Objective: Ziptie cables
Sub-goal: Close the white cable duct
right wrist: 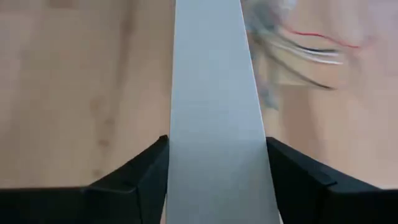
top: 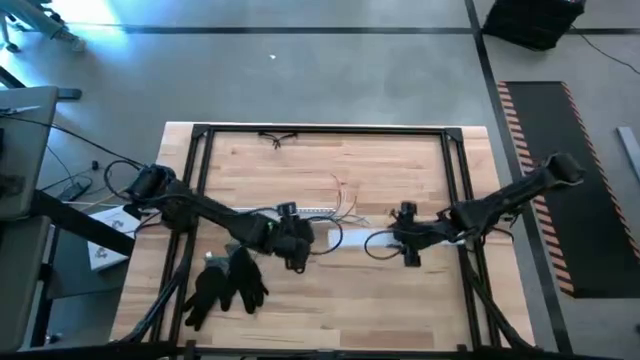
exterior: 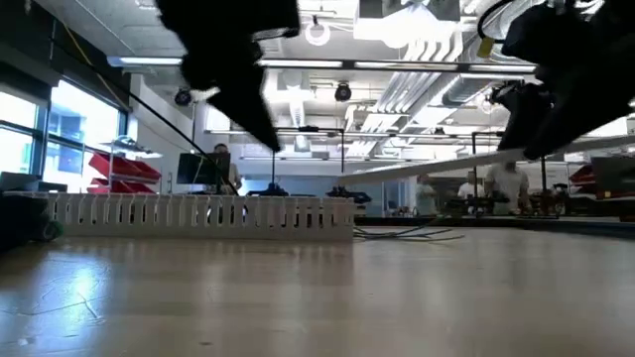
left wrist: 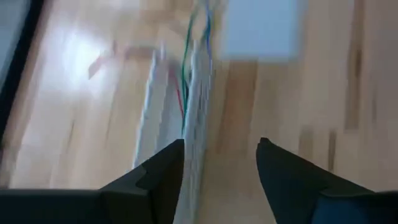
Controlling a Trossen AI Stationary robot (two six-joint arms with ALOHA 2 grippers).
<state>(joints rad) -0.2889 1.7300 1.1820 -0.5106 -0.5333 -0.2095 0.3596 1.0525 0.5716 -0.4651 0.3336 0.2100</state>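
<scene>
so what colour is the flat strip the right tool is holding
Pale grey-white, plain; the strip shows best in the right wrist view, clamped in the right tool.

The table (top: 330, 300) was pale blond wood with a light grain, framed by black bars (top: 320, 129). Both arms were dark, nearly black, as were the left gripper (left wrist: 221, 168) and right gripper (right wrist: 216, 163). A white slotted channel (exterior: 198, 215) showed a comb-like pattern of narrow gaps. The cables (left wrist: 186, 74) ran green, blue and red beside it; in the right wrist view they looked red, white and dark. A flat pale grey strip (right wrist: 214, 112) was plain. Black gloves (top: 225, 285) lay on the wood. The floor was grey, and a dark mat (top: 560, 180) had an orange-striped edge.
</scene>
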